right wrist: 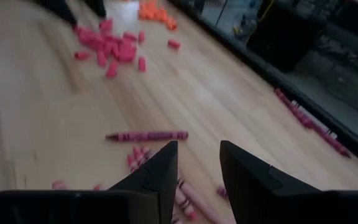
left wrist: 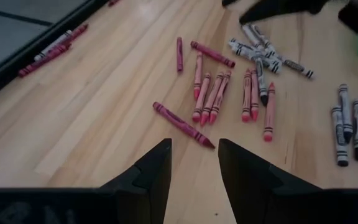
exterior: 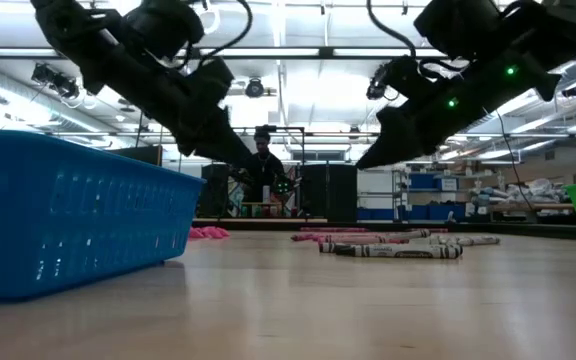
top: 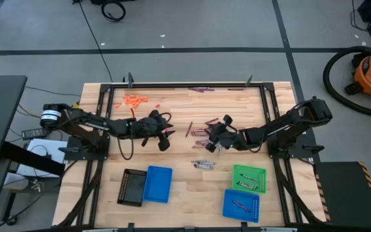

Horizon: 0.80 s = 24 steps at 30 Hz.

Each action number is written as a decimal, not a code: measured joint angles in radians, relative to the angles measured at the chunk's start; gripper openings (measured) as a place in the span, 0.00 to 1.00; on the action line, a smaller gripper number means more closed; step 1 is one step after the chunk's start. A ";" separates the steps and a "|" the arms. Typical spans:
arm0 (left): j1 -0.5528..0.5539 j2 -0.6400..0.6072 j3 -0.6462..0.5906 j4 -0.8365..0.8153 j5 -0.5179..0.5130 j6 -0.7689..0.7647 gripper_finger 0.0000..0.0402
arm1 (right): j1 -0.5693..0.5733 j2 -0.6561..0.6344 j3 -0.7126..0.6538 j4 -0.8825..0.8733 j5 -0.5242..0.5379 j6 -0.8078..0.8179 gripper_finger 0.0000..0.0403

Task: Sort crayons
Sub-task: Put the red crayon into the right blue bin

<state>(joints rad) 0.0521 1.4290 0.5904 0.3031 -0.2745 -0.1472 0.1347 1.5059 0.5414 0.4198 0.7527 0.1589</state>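
I'm holding both grippers over mid-table, left gripper (left wrist: 193,163) and right gripper (right wrist: 197,167) each parted and carrying nothing. The crayons (left wrist: 211,98) are lying loose on the table (top: 179,193) between them.

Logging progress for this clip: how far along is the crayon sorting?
Early. Done: a few crayons lie in the green tray and the blue tray. In hand: nothing; the left gripper and right gripper hang open and empty. Left: loose red crayons, grey crayons and the orange pile.
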 joint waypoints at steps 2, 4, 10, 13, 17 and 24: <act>0.000 0.023 0.014 -0.006 0.000 0.000 0.35 | -0.005 0.000 -0.011 0.071 -0.022 -0.044 0.32; 0.001 0.048 0.034 -0.001 0.000 -0.004 0.35 | -0.011 0.007 -0.014 0.124 -0.042 -0.080 0.32; 0.001 0.116 0.120 -0.080 -0.001 -0.046 0.35 | -0.020 0.008 -0.021 0.148 -0.047 -0.111 0.32; 0.005 0.160 0.170 -0.140 -0.006 -0.048 0.35 | -0.020 0.010 -0.022 0.156 -0.041 -0.115 0.32; 0.017 0.222 0.215 -0.157 -0.030 -0.051 0.35 | -0.020 0.020 -0.022 0.151 -0.046 -0.119 0.32; 0.048 0.276 0.266 -0.146 -0.030 -0.093 0.35 | -0.007 0.011 -0.023 0.150 -0.038 -0.118 0.32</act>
<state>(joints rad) 0.1001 1.7050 0.8567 0.1572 -0.3047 -0.2402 0.1274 1.5172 0.5188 0.5700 0.7149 0.0406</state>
